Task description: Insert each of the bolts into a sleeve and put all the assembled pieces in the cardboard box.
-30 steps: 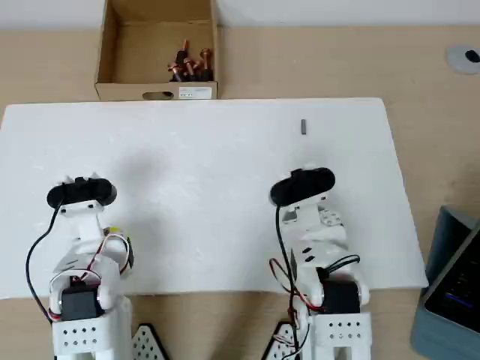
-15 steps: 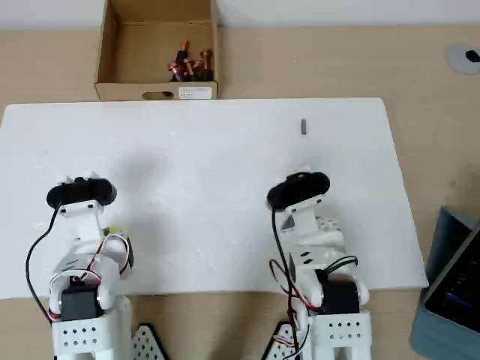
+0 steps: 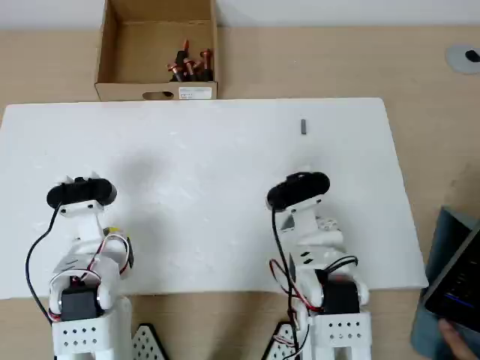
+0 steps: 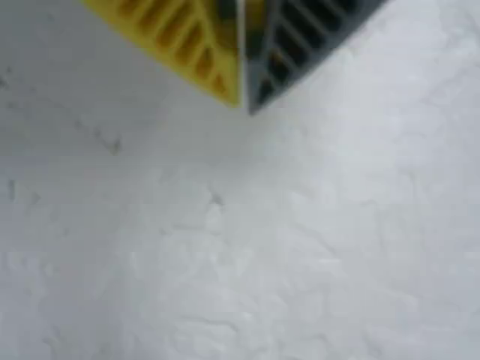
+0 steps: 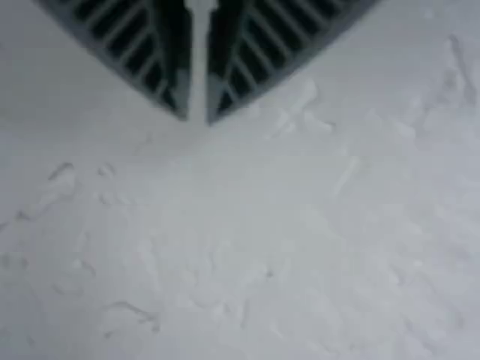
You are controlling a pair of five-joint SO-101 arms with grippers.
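Left gripper (image 4: 244, 106) hovering clenched, empty, over white foam mat (image 3: 210, 187); right gripper (image 5: 197, 118) likewise. Small dark grey cylinder (image 3: 304, 127) lying on mat ahead of right arm. Copper-coloured assembled pieces (image 3: 189, 64) lying inside brown cardboard box (image 3: 101, 60). Right arm sitting slightly leftward versus second ago.

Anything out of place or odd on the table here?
One small dark piece, perhaps a sleeve, lies alone on the white mat, far from the cardboard box holding the assembled pieces. Nothing else stands out.
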